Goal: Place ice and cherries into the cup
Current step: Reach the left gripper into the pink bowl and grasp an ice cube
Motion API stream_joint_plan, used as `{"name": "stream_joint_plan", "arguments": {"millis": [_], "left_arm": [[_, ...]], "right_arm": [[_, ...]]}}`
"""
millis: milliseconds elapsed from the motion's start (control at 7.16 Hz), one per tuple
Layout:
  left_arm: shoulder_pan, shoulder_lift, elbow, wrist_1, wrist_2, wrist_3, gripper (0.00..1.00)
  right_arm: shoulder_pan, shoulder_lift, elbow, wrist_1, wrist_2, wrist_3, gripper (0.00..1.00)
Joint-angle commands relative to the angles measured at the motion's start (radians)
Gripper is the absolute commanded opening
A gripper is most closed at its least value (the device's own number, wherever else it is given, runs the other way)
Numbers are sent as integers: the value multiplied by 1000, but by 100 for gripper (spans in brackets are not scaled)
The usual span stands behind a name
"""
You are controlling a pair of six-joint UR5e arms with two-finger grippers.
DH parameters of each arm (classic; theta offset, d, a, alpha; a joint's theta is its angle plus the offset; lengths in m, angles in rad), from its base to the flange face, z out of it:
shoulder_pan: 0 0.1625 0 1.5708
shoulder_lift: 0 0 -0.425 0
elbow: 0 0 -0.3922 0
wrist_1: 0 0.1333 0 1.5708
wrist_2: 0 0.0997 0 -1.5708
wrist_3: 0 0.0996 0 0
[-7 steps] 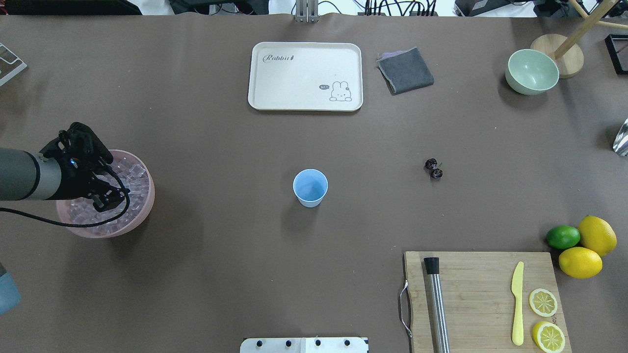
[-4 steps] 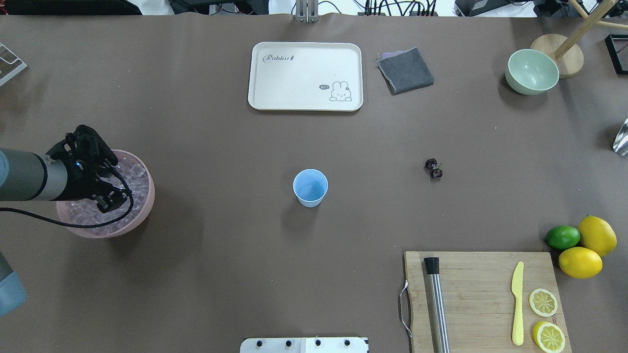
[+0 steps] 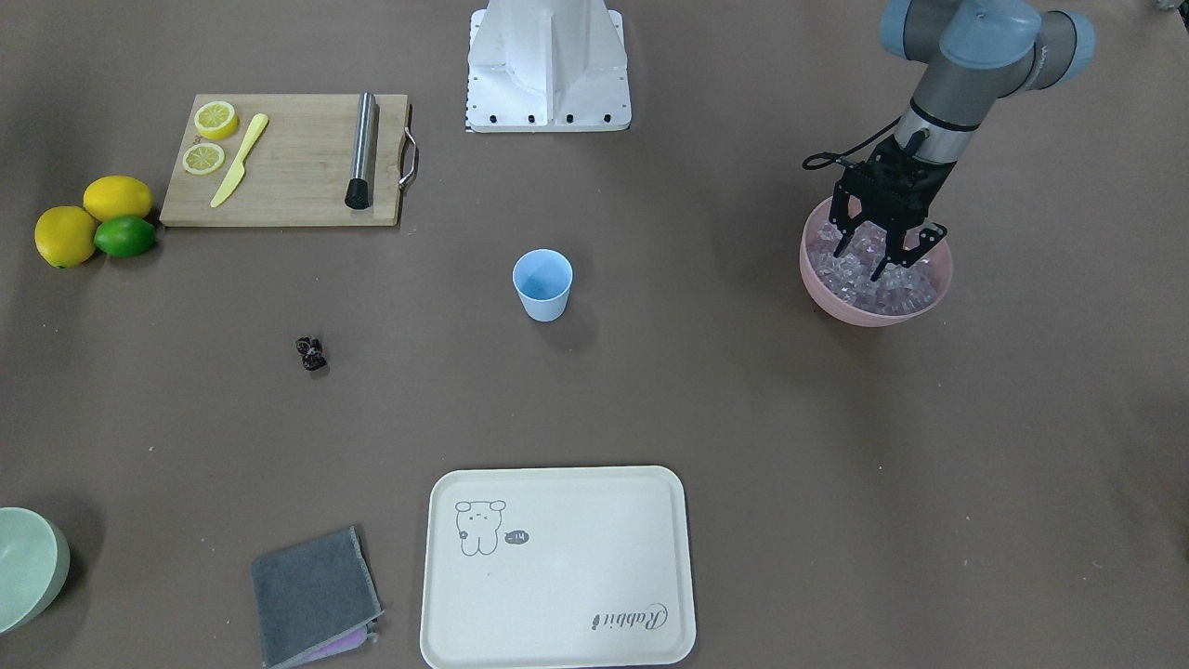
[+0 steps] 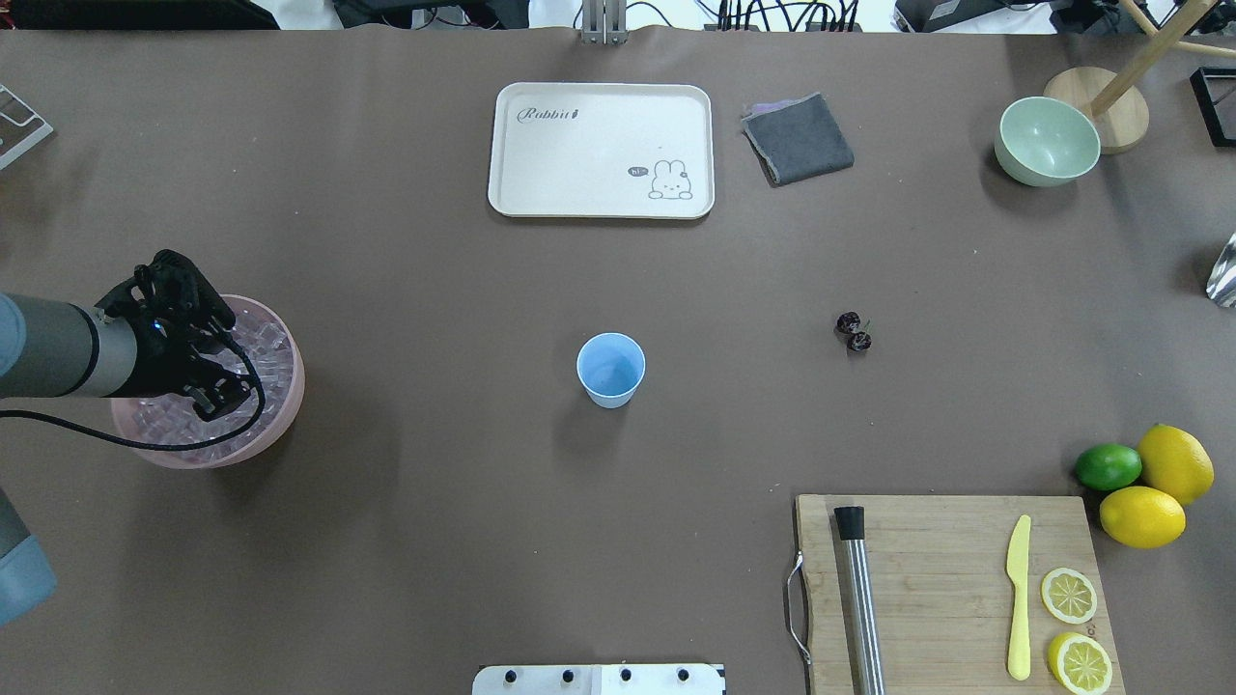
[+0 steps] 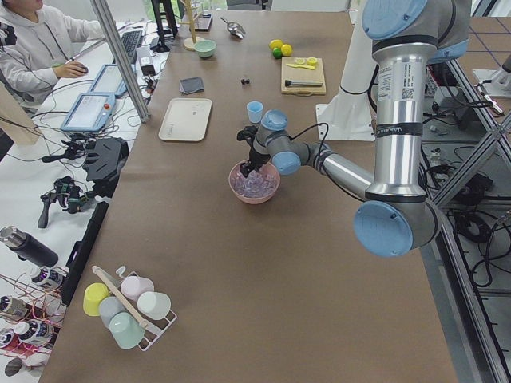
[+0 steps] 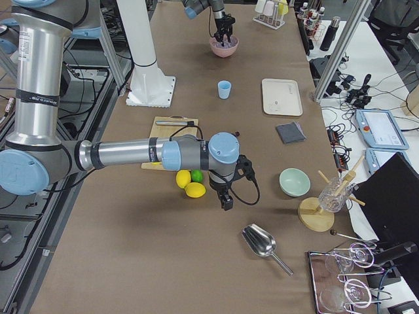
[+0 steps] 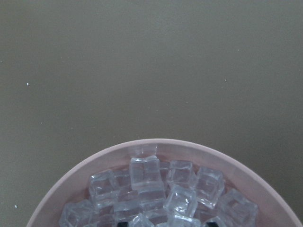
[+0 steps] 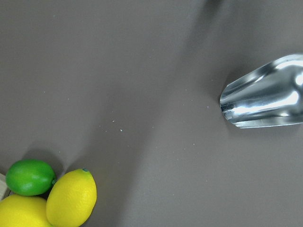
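Ice: clear cubes heaped in the pink bowl, at the tabletop end on my left side.

Front-facing view: my left gripper points down into the heap. The jaws are spread wide and the fingertips sit among the top cubes. Cannot tell whether a cube sits between them. The cup stands upright mid-tabletop, well apart from the bowl. The cherries lie on bare tabletop on the cup's far side, well apart from cup and ice.

Overhead view: my left arm comes in from the side, with the wrist above the bowl's rim and the gripper over the cubes. The cup's inside shows plain blue.

Exterior left: left gripper tips are inside the bowl's rim, with the cup beyond.

Exterior right: my right gripper hangs high over the tabletop, just beside the lemons and lime. A metal scoop lies near. These jaws are apart.

Left wrist view: the bowl's rim and cubes fill the lower half, with bare tabletop above.

Right wrist view: lime and lemons sit in the bottom-left corner and the scoop's mouth is at the right edge.
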Motion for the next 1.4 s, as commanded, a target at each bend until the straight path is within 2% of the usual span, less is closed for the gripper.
{"name": "stream_joint_plan", "arguments": {"millis": [0, 279, 558, 977, 1257], "left_arm": [[15, 2, -4, 0, 0, -11, 50], [21, 2, -7, 0, 0, -13, 44], [18, 5, -22, 0, -9, -14, 0], [6, 8, -42, 8, -20, -14, 0], [-95, -15, -143, 121, -182, -19, 0]], "right_arm": [[0, 0, 0, 0, 1, 1, 100], [0, -2, 1, 0, 2, 3, 100], [0, -8, 6, 0, 4, 3, 100], [0, -12, 11, 0, 5, 4, 100], [0, -12, 15, 0, 8, 5, 100]]}}
